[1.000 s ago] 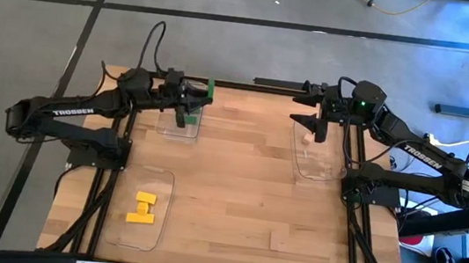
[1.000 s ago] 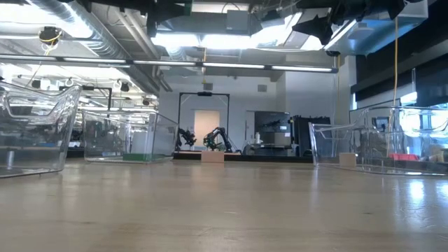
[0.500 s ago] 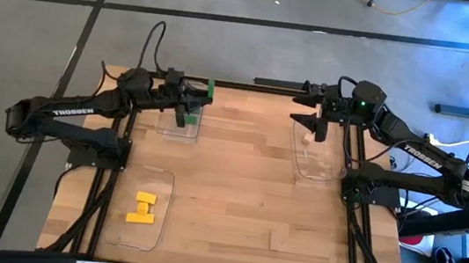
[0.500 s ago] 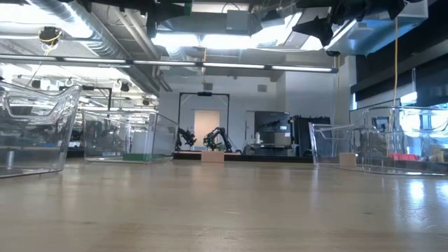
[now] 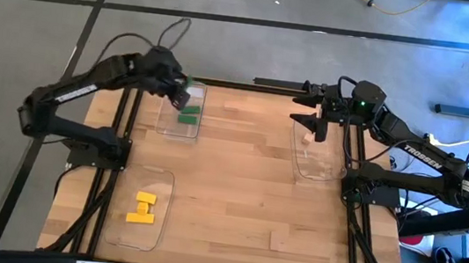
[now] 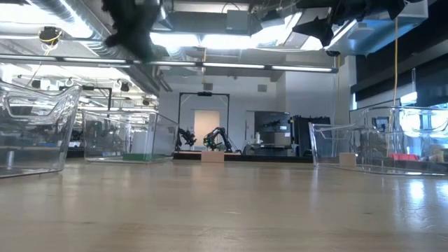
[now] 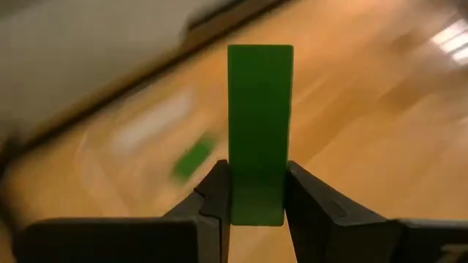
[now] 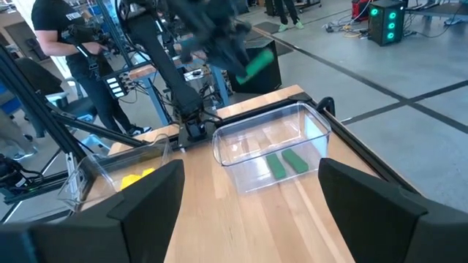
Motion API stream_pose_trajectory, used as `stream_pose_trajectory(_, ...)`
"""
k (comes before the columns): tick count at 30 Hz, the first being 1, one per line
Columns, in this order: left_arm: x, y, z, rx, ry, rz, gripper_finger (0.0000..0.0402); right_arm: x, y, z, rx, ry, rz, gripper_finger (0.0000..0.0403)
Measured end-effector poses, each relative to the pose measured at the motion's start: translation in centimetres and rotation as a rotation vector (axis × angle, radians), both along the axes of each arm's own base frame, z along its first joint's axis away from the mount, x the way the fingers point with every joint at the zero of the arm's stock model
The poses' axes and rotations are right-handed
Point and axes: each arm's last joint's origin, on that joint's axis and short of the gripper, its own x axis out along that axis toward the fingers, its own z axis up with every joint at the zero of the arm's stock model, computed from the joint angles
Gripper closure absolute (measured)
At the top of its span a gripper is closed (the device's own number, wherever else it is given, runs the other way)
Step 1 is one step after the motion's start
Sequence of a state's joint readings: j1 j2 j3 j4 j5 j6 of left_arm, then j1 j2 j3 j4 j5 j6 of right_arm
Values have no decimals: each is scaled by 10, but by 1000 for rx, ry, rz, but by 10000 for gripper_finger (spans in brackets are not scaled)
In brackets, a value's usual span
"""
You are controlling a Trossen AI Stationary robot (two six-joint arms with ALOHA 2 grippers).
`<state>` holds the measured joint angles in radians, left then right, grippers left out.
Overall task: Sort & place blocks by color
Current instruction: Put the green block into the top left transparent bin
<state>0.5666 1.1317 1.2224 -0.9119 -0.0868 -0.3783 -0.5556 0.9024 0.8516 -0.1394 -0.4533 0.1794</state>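
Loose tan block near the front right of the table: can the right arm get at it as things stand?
Probably yes. The right gripper is open and empty above the far right tray; the tan block lies on bare wood with nothing between.

Grey concrete floor (image 5: 34, 29), bright ceiling lights (image 6: 210, 40), wooden table (image 5: 236, 194)

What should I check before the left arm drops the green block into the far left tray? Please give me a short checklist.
1. Left end effector shut on green block: ok.
2. Block above far left tray: ok, roughly over its far rim.
3. Tray holds only green blocks: ok.
4. Right end effector away, over right tray: ok.
5. Yellow blocks in near tray: ok.
6. Block height over tray: still high.
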Motion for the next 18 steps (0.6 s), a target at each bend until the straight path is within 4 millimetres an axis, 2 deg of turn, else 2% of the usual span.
stream_pose_trajectory(3, 0, 14, -31, -141, 145, 61, 320, 0, 0, 0, 0, 3, 0, 84)
stream_pose_trajectory(7, 14, 30, -76, -293, 159, 107, 320, 0, 0, 0, 0, 3, 0, 84)
stream_pose_trajectory(10, 24, 42, -100, -338, 149, 154, 320, 0, 0, 0, 1, 4, 0, 84)
stream_pose_trajectory(18, 33, 55, -158, -431, 321, 306, 320, 0, 0, -2, 10, 19, 0, 84)
